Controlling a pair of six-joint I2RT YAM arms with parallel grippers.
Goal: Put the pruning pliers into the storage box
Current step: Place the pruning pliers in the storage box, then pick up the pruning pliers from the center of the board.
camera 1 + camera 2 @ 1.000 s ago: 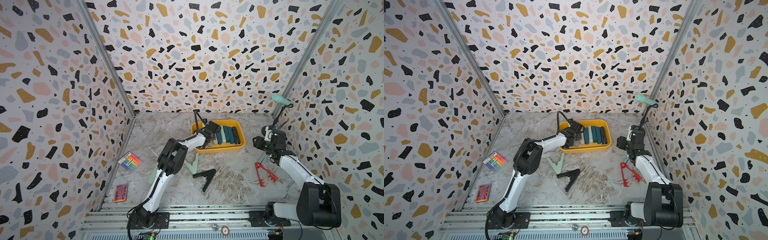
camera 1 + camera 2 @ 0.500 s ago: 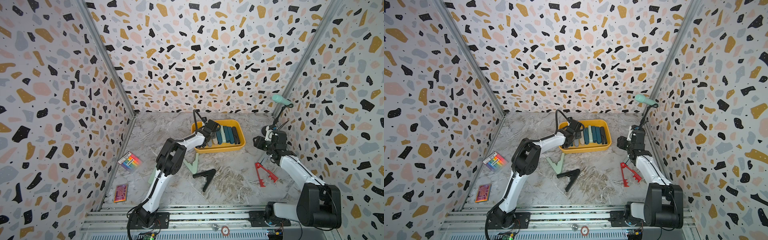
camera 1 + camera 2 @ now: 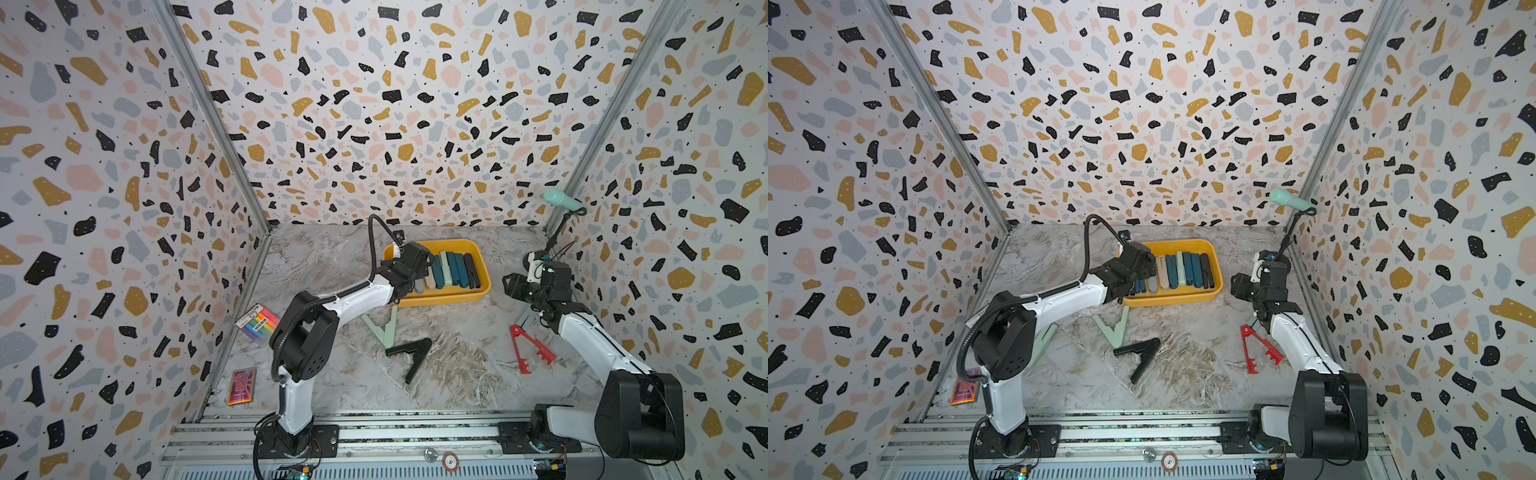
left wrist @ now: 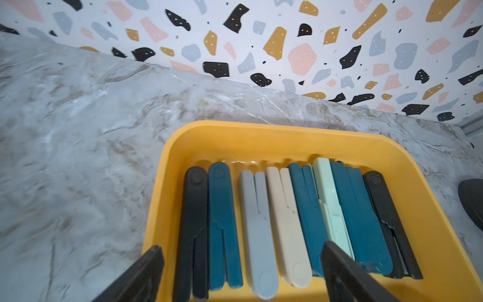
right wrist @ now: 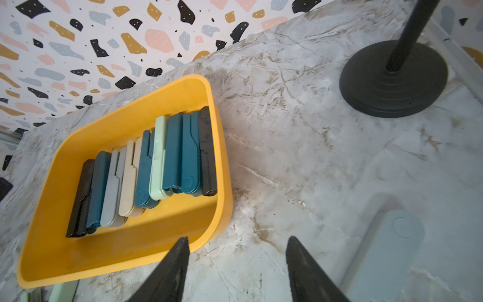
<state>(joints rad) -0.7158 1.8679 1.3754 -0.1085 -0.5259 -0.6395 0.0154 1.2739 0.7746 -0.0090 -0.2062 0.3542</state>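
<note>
Yellow storage box (image 4: 235, 133); teal, black, grey, mint pruning pliers (image 4: 305, 209).

A yellow storage box (image 3: 440, 299) with rounded corners sits just right of centre in both top views. It holds nine folded pruning pliers (image 4: 257, 230) side by side in one row: black, teal, grey, beige, teal, mint, two teal, black. Below it on the marbled tabletop (image 3: 457, 374) lie an open mint pair (image 3: 384, 328) and an open black pair (image 3: 411, 351). An open red pair (image 3: 530, 349) lies at lower right, with a grey pair (image 5: 384, 251) just above it. A second mint pair (image 3: 1045, 338) shows partly at centre left.
</note>
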